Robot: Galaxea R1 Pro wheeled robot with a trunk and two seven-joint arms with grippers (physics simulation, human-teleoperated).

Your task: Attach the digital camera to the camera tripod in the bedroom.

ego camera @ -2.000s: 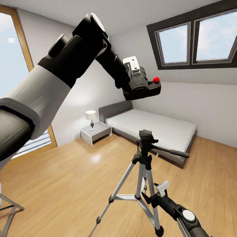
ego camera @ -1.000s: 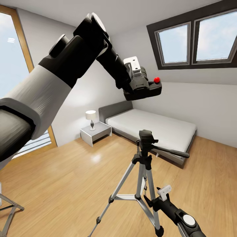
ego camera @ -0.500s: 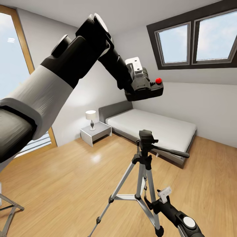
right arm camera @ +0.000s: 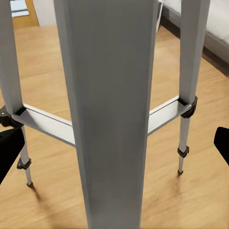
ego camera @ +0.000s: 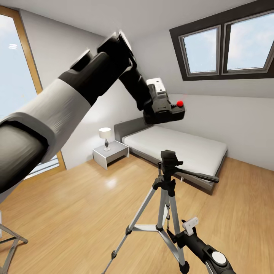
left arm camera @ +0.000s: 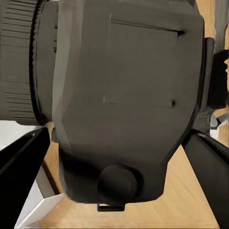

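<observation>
My left gripper (ego camera: 155, 103) is held high and is shut on the digital camera (ego camera: 166, 110), a black box with a red button (ego camera: 179, 103) on top. The camera hangs in the air above the camera tripod (ego camera: 168, 179), a clear gap over its black pan head (ego camera: 169, 156). In the left wrist view the camera body (left arm camera: 124, 95) sits between two black fingers (left arm camera: 24, 157). My right gripper (ego camera: 171, 233) is low beside a silver tripod leg (right arm camera: 114, 114). It is open, with one fingertip on either side of that leg.
The grey bed (ego camera: 182, 146) stands behind the tripod, with a nightstand (ego camera: 110, 152) and lamp (ego camera: 105, 135) to its left. Skylights (ego camera: 224, 45) are set in the sloped ceiling. A tall window (ego camera: 15, 76) is at the left. A light grey stool leg (ego camera: 11, 239) shows at the bottom left.
My left arm has brought the camera down a little and slightly left, closer over the tripod head. The right gripper has crept a little along the tripod leg.
</observation>
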